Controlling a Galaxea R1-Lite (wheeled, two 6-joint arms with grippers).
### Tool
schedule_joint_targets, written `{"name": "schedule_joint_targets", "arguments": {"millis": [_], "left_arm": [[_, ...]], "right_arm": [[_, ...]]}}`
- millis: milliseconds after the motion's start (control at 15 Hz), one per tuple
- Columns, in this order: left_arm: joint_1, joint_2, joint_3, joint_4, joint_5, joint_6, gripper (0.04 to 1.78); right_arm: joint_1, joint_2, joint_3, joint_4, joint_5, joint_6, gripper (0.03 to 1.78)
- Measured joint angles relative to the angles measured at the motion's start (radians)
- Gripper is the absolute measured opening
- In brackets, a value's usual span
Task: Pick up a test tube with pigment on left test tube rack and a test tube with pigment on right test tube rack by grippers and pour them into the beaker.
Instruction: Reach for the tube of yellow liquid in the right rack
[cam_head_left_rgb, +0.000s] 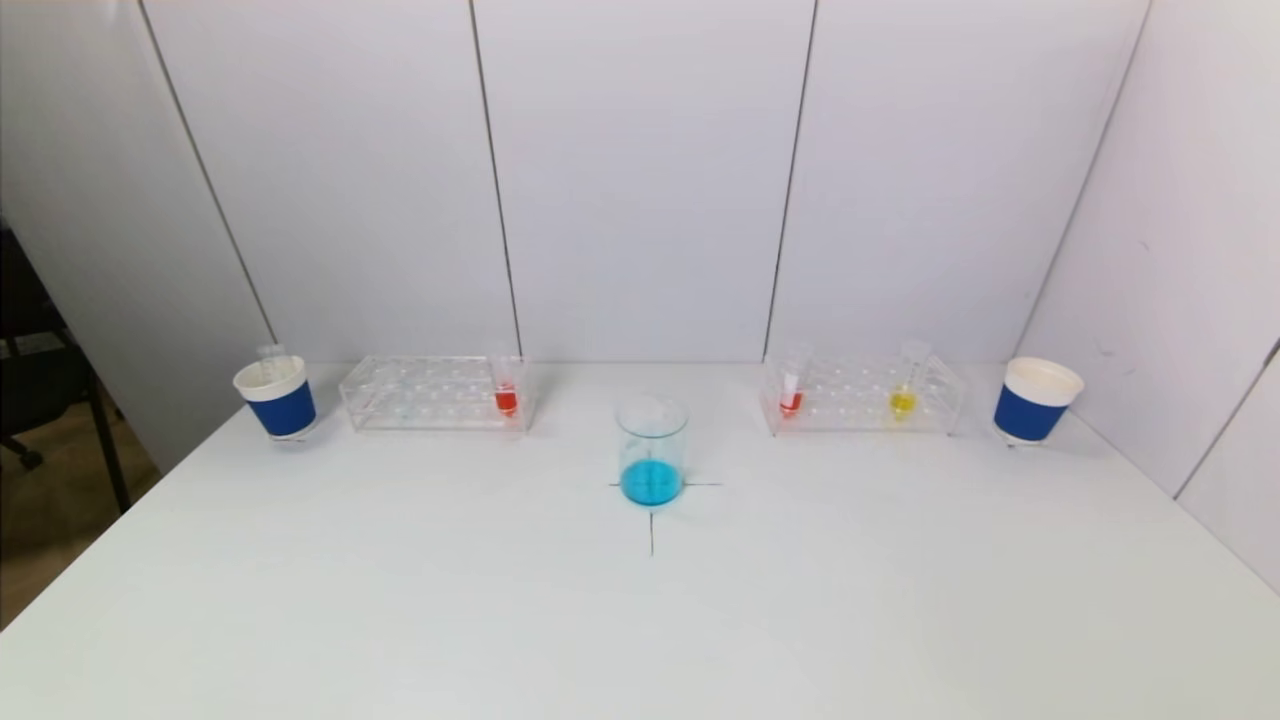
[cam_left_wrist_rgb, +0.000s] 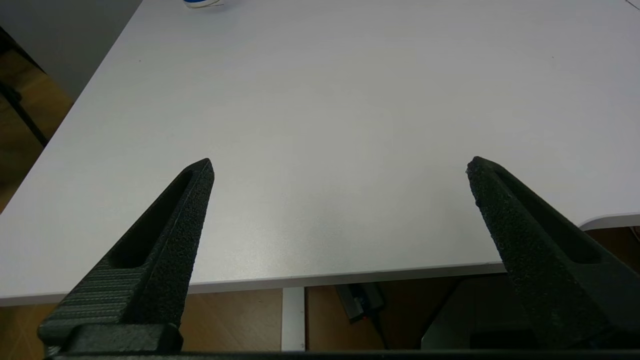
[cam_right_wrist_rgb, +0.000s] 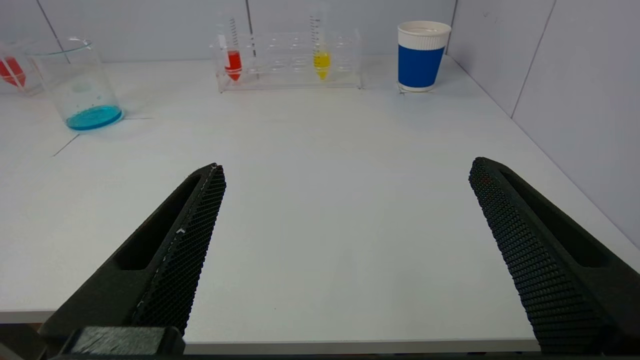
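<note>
A glass beaker (cam_head_left_rgb: 651, 448) with blue liquid stands at the table's middle; it also shows in the right wrist view (cam_right_wrist_rgb: 75, 82). The left clear rack (cam_head_left_rgb: 435, 392) holds one tube with red pigment (cam_head_left_rgb: 506, 385). The right clear rack (cam_head_left_rgb: 862, 394) holds a red tube (cam_head_left_rgb: 792, 388) and a yellow tube (cam_head_left_rgb: 905, 385); both show in the right wrist view, red (cam_right_wrist_rgb: 233, 55) and yellow (cam_right_wrist_rgb: 321, 52). My left gripper (cam_left_wrist_rgb: 340, 167) is open and empty over the table's near left edge. My right gripper (cam_right_wrist_rgb: 347, 170) is open and empty over the near right edge. Neither arm shows in the head view.
A blue-and-white paper cup (cam_head_left_rgb: 276, 398) stands left of the left rack with an empty tube in it. A second cup (cam_head_left_rgb: 1035, 400) stands right of the right rack, near the side wall (cam_head_left_rgb: 1180, 250). Black cross marks lie under the beaker.
</note>
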Motion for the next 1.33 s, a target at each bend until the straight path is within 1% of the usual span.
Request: {"name": "schedule_joint_targets", "arguments": {"millis": [1333], "left_arm": [[-0.004,-0.008,0.0,-0.001,-0.002,-0.003,1.76]], "right_arm": [[0.0,0.0,0.0,0.0,0.0,0.0,1.77]]}}
